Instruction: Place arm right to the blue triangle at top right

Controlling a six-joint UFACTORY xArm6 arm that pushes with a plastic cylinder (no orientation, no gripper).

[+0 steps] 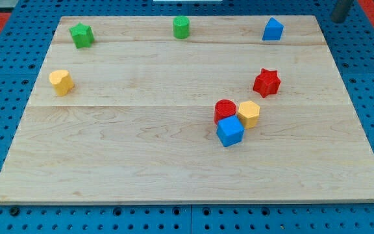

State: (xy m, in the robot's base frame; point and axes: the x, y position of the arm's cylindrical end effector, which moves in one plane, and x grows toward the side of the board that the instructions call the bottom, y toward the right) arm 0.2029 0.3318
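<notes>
The blue triangle block [273,30] stands near the top right of the wooden board [141,162]. My rod enters at the view's top right corner, and my tip [337,19] is to the right of the blue triangle and slightly above it, past the board's right edge. A clear gap separates the tip from the block.
A green star [81,35] and a green cylinder [181,27] stand along the top edge. A yellow block [61,82] is at the left. A red star [266,82] is at mid right. A red cylinder [224,110], yellow hexagon [249,114] and blue cube [230,131] cluster together.
</notes>
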